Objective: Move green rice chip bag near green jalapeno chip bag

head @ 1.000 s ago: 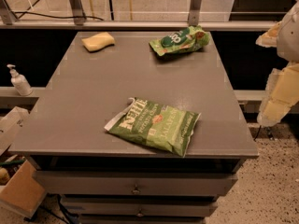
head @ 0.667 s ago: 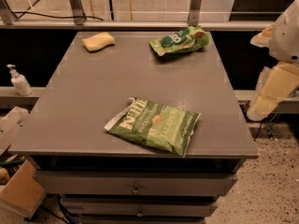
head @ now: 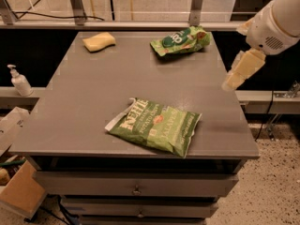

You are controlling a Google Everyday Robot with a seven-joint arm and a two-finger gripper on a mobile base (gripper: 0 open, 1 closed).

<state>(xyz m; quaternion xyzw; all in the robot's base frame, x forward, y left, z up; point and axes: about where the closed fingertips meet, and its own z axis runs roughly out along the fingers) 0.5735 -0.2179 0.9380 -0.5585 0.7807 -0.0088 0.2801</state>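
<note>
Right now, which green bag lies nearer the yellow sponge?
The green rice chip bag, small and glossy, at the table's far edge; the green jalapeno chip bag lies near the front. The gripper hovers at the table's right edge.

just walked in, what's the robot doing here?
The gripper hangs off the table's right edge, touching neither bag. The rice bag lies at the far right corner, well apart from the jalapeno bag near the front edge. A sponge sits far left.
</note>
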